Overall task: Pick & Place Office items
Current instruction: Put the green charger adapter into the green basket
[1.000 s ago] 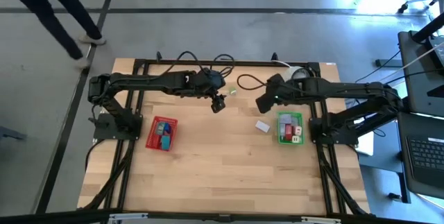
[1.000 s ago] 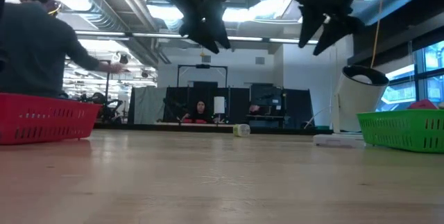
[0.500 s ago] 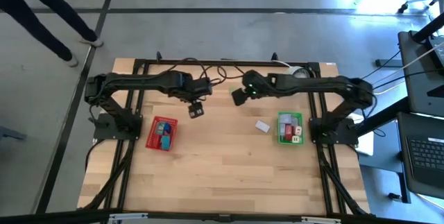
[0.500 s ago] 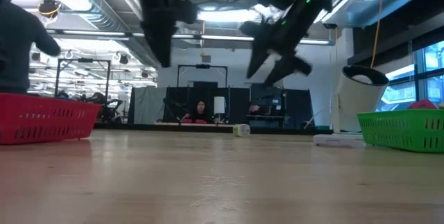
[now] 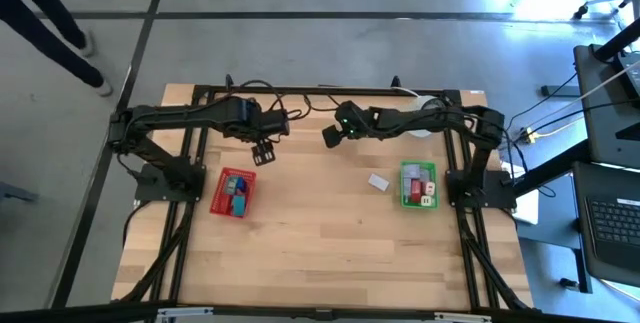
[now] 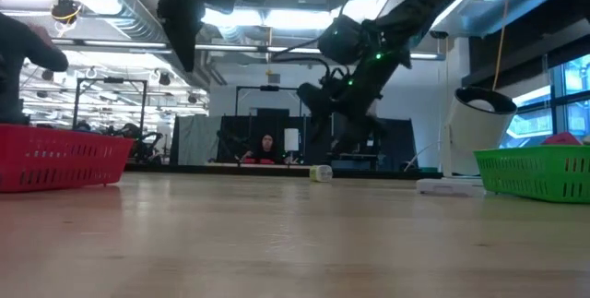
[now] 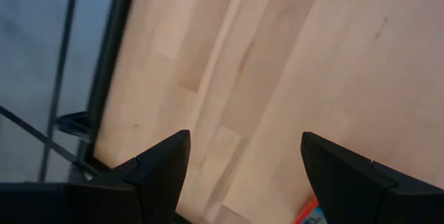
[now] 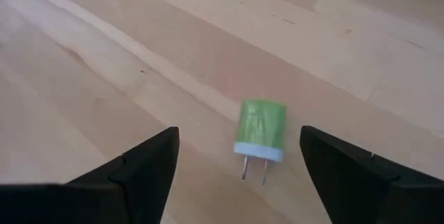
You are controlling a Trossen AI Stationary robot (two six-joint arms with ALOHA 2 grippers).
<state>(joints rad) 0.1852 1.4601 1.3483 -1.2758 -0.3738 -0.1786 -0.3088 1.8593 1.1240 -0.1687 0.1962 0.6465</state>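
Observation:
A small green plug with two metal prongs [image 8: 261,130] lies flat on the bare wood at the far middle of the table, also seen as the plug [image 6: 320,173] in the low view. My right gripper [image 8: 239,132] hangs open just above it, slanting down, one finger on either side and touching nothing; from above it is the right gripper [image 5: 329,136]. My left gripper [image 5: 265,151] is open and empty above the table, just beyond the red tray [image 5: 222,195]. That tray and the green tray [image 5: 404,191] each hold several small coloured office items.
A small pale flat piece [image 5: 378,182] lies on the wood left of the green tray. A white round roll [image 6: 479,127] stands at the far right, cables lie along the far edge. A person walks on the floor beyond the table's far left corner.
My right gripper has swung toward the table's left and far edge and come down over the green plug. My left gripper has moved toward the table's left, toward the red tray, and tipped to point more steeply down.

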